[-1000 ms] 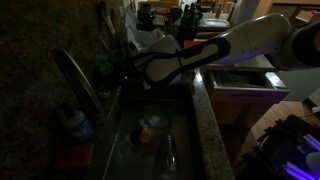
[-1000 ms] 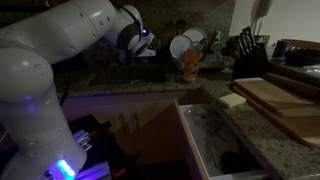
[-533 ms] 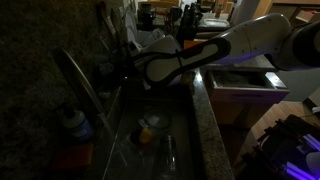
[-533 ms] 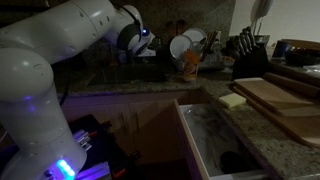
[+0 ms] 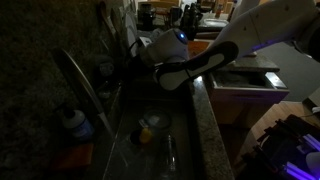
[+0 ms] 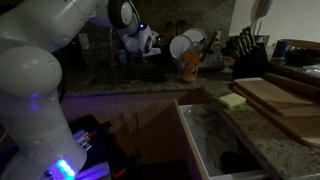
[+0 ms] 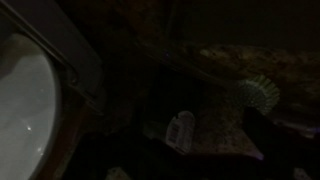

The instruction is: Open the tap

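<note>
The tap point(image 5: 80, 88) is a long arched grey metal spout at the left of the sink in an exterior view. In the wrist view part of the dish rack is a grey band running diagonally at upper left. My gripper point(image 5: 128, 68) hangs dark at the end of the white arm, just right of the tap's base and above the sink's back edge. Elsewhere the gripper point(image 6: 152, 50) shows below the wrist's blue light. In the very dim wrist view its fingers are dark shapes standing wide apart with nothing between them, so it is open.
A dark-topped bottle point(image 5: 72, 122) stands by the tap. The sink point(image 5: 120, 150) holds small items. A speckled stone counter point(image 5: 212, 135) borders it. A dish rack with white plates point(image 6: 188, 45), a knife block point(image 6: 246, 48) and cutting boards point(image 6: 285, 100) stand nearby.
The arm has risen and swung upward from its lower pose over the sink. The gripper has drawn back from the tap's base.
</note>
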{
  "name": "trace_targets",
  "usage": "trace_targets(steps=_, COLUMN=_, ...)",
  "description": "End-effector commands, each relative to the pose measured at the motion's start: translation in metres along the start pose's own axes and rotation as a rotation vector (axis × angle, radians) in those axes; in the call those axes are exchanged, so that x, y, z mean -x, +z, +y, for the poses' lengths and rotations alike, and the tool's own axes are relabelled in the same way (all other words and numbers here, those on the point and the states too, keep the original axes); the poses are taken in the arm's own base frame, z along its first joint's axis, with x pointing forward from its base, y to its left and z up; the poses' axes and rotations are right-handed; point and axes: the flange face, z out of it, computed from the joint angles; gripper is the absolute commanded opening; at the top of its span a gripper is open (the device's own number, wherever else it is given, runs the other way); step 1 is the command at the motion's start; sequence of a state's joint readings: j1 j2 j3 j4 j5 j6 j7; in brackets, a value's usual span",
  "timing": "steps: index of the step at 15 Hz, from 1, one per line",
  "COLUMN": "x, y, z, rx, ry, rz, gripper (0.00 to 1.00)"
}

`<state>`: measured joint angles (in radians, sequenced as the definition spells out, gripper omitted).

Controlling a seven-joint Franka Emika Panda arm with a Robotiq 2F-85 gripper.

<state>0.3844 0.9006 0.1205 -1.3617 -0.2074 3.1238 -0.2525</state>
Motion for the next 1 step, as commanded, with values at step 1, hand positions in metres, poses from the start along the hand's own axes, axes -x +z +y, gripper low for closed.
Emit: trace_targets(steps=1, x=-0.0033, y=-0.0067, z=0.0023, rx=0.024, ry=0.008, rz=-0.017, gripper=1.0)
